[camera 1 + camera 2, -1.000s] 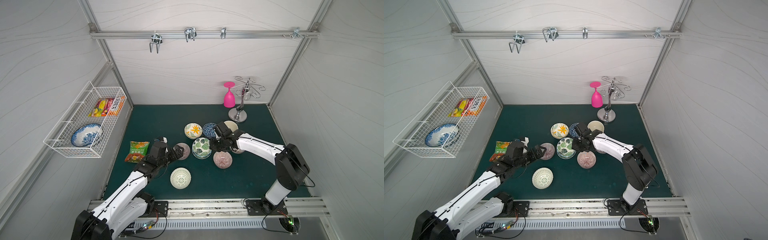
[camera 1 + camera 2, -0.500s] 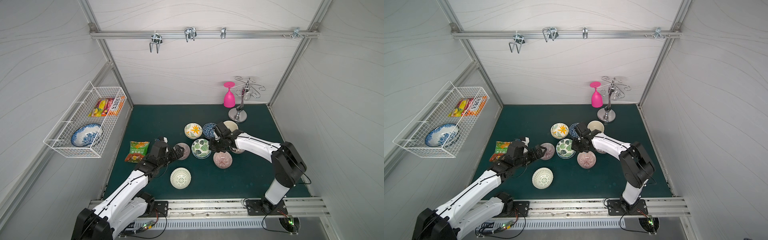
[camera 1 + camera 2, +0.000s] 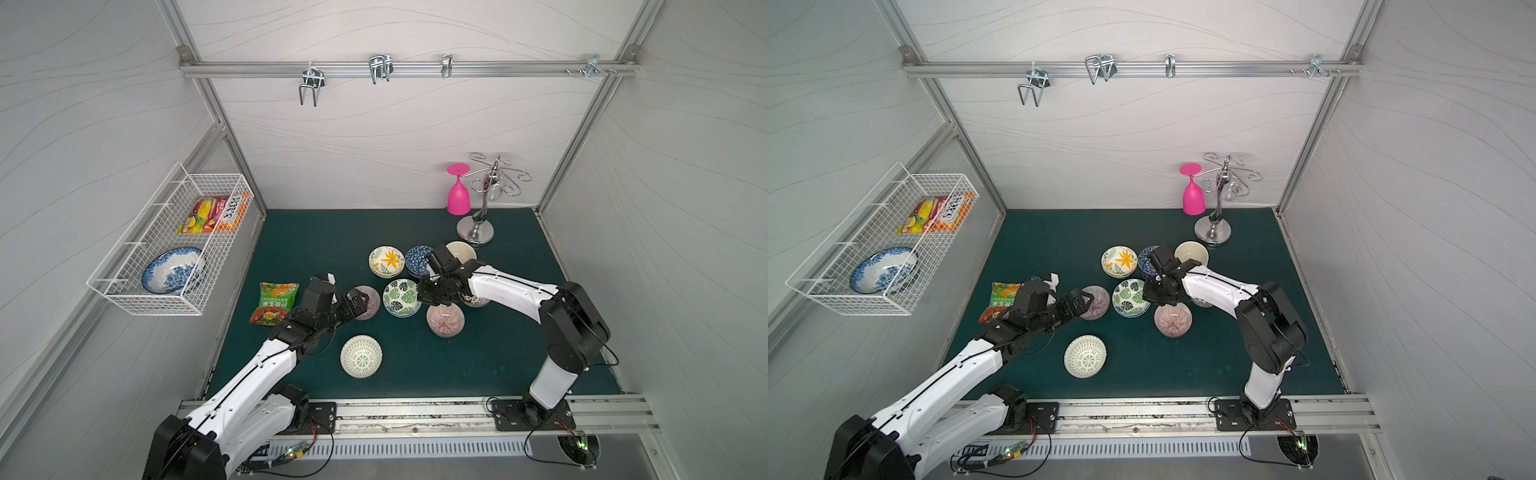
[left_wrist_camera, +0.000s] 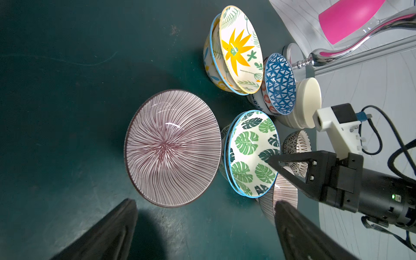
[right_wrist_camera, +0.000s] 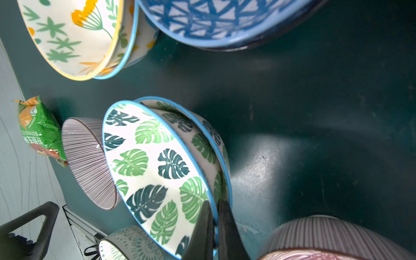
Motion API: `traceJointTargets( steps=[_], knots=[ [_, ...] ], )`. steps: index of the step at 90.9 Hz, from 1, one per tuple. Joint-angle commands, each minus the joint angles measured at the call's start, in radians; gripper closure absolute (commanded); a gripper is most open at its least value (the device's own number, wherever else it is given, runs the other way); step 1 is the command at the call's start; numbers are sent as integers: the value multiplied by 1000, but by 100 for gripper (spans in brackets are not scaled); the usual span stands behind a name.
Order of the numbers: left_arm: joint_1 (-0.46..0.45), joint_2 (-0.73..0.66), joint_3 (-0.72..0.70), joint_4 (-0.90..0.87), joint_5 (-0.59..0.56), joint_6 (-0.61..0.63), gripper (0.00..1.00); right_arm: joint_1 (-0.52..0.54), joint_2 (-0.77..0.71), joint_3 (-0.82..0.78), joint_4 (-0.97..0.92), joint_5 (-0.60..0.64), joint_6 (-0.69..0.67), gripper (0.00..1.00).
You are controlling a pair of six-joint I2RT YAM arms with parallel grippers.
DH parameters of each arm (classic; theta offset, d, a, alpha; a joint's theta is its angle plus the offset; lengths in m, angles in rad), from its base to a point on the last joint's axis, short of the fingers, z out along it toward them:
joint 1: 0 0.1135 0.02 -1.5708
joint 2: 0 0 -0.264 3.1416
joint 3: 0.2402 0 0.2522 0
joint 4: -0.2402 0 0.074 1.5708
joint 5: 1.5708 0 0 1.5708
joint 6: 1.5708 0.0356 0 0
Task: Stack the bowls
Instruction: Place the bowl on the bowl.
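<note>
As right end effector (image 5: 215,210) pinches, leaf bowl (image 5: 153,166) rim lies between jaws.

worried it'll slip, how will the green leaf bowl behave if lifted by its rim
Glazed and showing glare, the green leaf bowl may slip in the right pincer, which pinches only its rim. Held at one edge, it would likely tilt. The matching bowl beneath might drag along.

I'm looking into a booth of pale grey, wave-grained wall panels (image 3: 374,145) with a dark green mat (image 3: 332,232) for a floor. A metal rail (image 3: 498,68) with hooks crosses at twelve o'clock. A white wire basket (image 3: 212,185) hangs at nine o'clock. The light is even.
</note>
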Motion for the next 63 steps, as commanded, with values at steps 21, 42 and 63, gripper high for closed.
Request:
traceJointTargets(
  steps=[21, 42, 63],
  knots=[
    [4, -5, 41, 32, 6, 18, 0, -6, -38, 34, -30, 16, 4, 63],
    [4, -18, 37, 29, 1, 16, 0, -7, -130, 47, -103, 76, -12, 59],
    [4, -38, 30, 19, -2, 10, 0, -16, -324, -57, -200, 177, 36, 52]
  ],
)
